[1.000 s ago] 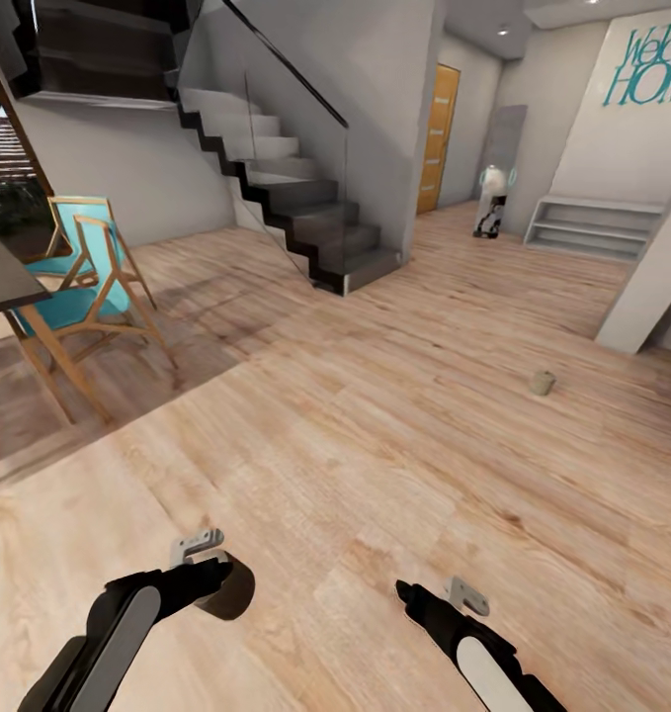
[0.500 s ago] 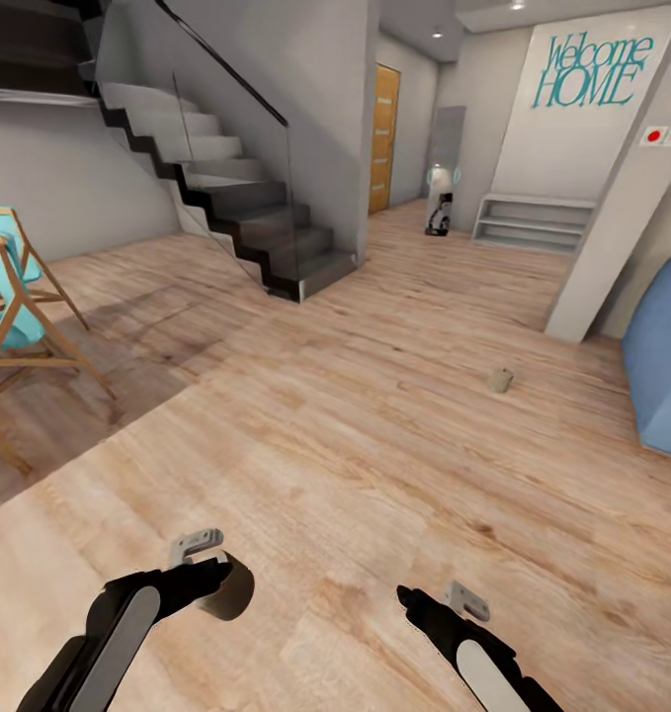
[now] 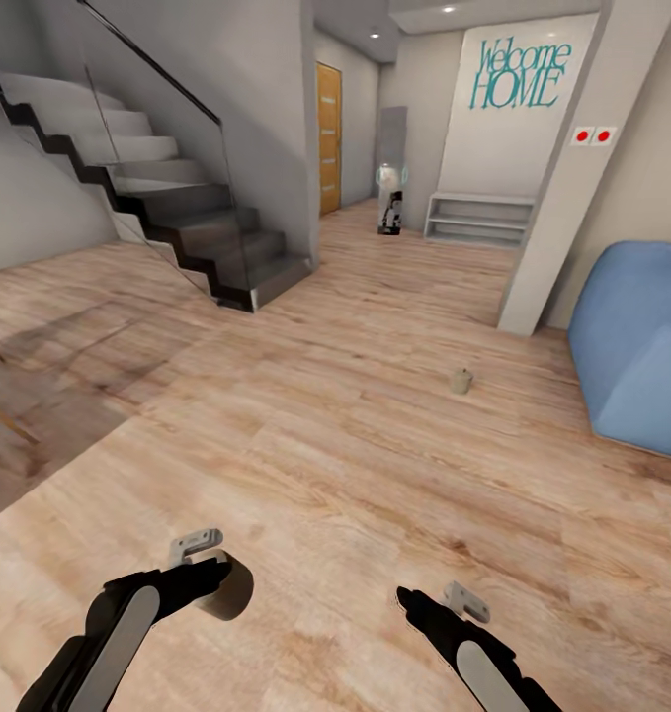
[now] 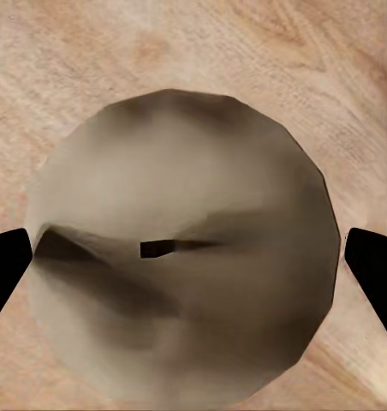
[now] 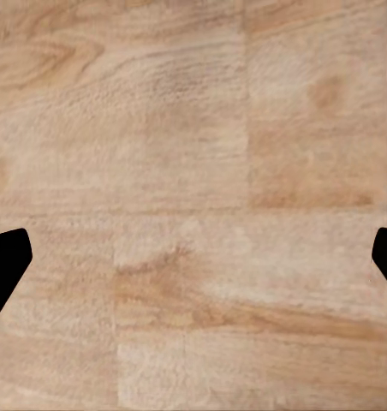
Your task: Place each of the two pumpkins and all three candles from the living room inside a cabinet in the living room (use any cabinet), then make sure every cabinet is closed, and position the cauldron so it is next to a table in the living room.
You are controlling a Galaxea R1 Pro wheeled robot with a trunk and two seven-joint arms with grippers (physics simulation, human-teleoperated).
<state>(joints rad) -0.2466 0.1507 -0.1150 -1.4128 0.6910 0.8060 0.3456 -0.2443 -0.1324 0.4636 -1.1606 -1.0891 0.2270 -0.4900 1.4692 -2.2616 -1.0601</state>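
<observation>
Pale wood plank floor (image 3: pixel 355 445) spreads everywhere, a dark staircase (image 3: pixel 177 222) at upper left, a teal "Welcome HOME" wall sign (image 3: pixel 518 74) at upper right, a blue beanbag (image 3: pixel 636 346) at right.

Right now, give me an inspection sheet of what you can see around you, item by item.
Surface: pale wood plank floor; no table in sight.
Job's things: one candle between the left gripper's jaws; another candle on the floor ahead to the right.
Clutter: nothing seen.
Grippers: left shut on the candle; right gripper open, nothing between its jaws.
Cables: nothing seen.
Surroundings: dark staircase at left, blue beanbag at right, grey pillar, low shelf under the Welcome HOME sign, orange door.
</observation>
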